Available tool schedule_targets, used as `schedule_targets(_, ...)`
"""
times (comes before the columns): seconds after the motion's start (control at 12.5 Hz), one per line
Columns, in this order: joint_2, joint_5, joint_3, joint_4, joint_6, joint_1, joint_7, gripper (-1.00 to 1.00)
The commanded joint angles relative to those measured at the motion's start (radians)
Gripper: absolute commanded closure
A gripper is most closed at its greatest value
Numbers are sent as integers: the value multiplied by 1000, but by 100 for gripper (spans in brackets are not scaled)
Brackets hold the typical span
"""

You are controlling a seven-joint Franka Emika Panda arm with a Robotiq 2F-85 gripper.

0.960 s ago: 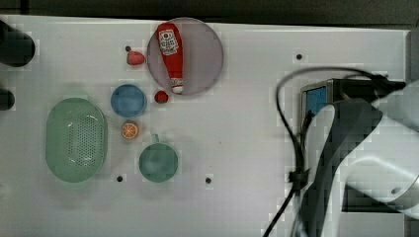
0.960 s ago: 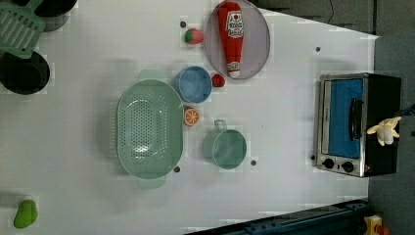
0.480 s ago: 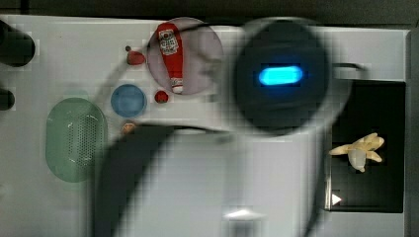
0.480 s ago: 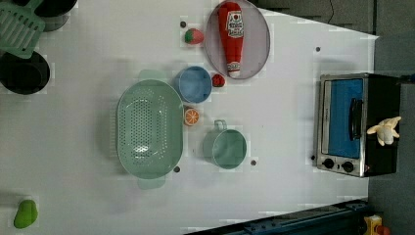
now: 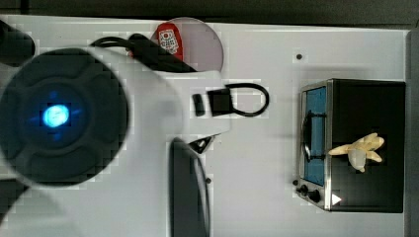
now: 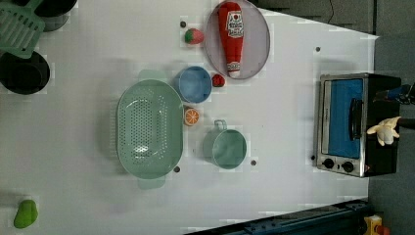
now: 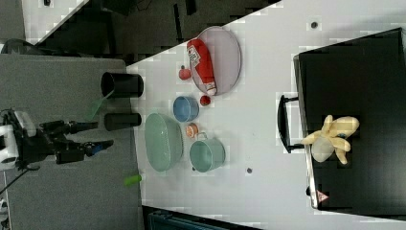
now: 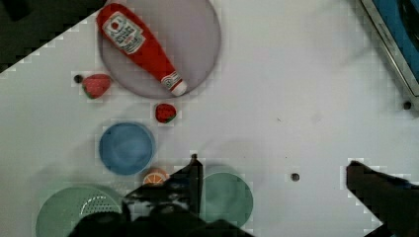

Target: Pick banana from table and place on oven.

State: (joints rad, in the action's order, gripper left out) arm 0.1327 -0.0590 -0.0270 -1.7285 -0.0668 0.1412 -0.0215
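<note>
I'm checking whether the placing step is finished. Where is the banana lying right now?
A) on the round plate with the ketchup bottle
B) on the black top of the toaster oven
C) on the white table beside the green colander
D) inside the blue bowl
B: the banana lies on the black top of the oven, apart from the gripper, which is open over the table.

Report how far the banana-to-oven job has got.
Done: the banana lies on the black top of the oven, off the table. In hand: nothing; in the wrist view the gripper is open and empty, above the table near the green cup. Left: nothing apparent beyond parking the arm.
</note>
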Motion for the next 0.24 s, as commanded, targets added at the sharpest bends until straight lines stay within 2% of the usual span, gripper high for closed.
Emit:
schedule_targets(0.08,-31,15,75,-6,25,-71,70,-100)
schedule_targets(0.24,-35,15,75,-6,25,-71,70,-100)
